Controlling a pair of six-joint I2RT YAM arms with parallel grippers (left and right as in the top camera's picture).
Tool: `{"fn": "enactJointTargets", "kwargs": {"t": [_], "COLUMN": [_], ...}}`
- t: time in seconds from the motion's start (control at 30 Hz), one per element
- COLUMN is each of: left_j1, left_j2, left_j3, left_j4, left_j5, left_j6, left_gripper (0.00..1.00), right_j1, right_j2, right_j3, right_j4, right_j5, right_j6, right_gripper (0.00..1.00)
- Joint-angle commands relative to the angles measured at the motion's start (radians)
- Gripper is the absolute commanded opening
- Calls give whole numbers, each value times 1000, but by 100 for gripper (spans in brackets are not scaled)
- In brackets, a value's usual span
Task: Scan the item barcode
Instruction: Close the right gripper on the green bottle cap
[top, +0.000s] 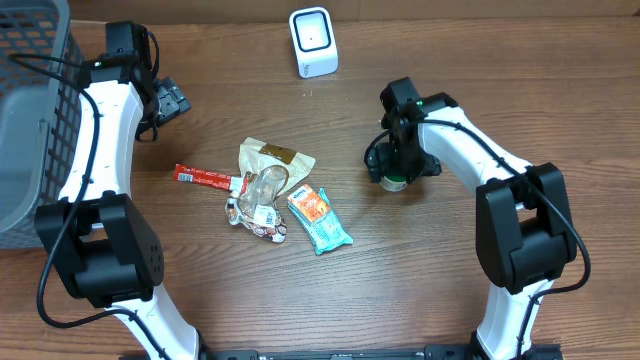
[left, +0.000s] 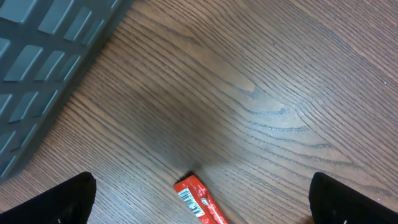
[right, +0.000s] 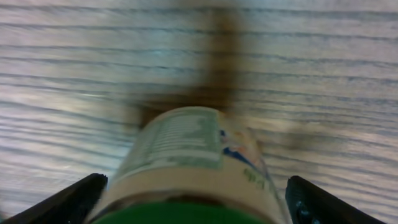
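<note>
Open room: bare brown wooden worktop around the white box-shaped barcode scanner at the far edge, and in front of the pile. Grey plastic lattice basket sits at the left edge, cut off by the frame.

Item: small jar with green cap and white printed label, standing right of the pile, well apart from the scanner. Print is blurred; can't make out a barcode.

Right pincer is spread and straddles the jar, with a narrow gap each side as far as the blur shows.

Left pincer is released and holds nothing. It is near the basket, above the end of the red stick packet.

Pile: clear bag with brown label, teal snack packet, small wrapped sweets.
</note>
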Motion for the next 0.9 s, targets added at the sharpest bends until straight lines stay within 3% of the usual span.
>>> {"fn": "enactJointTargets", "kwargs": {"t": [0.0,0.87], "left_j1": [-6,-6], "left_j2": [-6,-6], "left_j3": [22,22], "left_j4": [1,0], "left_j5": [4,4], "left_j6": [-6,-6], "left_gripper": [100,100], "right_j1": [-4,-3], "right_j2": [-31,-31], "right_j3": [-15,36], "right_j4": [24,11], "right_j5": [42,27], "right_j6": [-2,-6], "right_gripper": [92,86]}}
